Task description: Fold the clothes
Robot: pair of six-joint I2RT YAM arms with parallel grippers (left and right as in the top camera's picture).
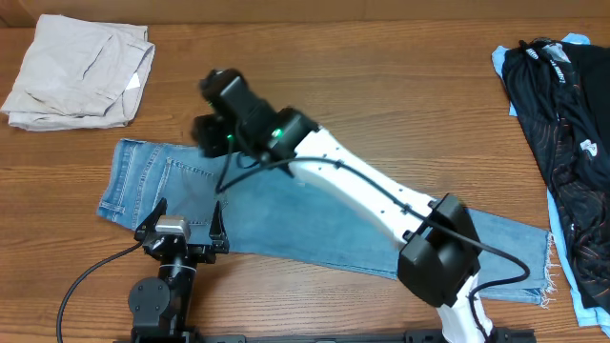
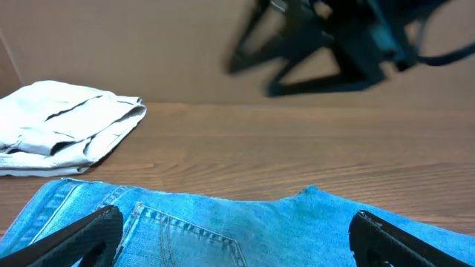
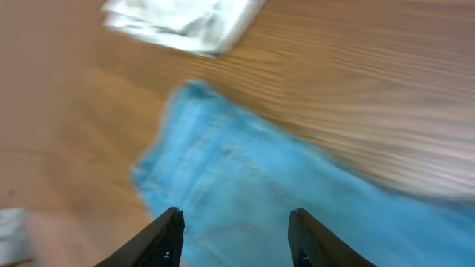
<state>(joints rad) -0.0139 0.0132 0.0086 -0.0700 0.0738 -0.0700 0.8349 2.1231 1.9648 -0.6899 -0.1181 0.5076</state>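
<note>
right gripper hangs half-open and empty over the jeans, left gripper wide open and empty at their near edge, and the jeans seem halved lengthwise, cross-folds not yet done.

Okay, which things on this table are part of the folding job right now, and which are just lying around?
In the job:
light blue jeans, spread flat
left claw, open at their waist end
right claw, open, raised nearby

Lying about:
folded beige garment, far left corner
black printed garment, right edge
</note>
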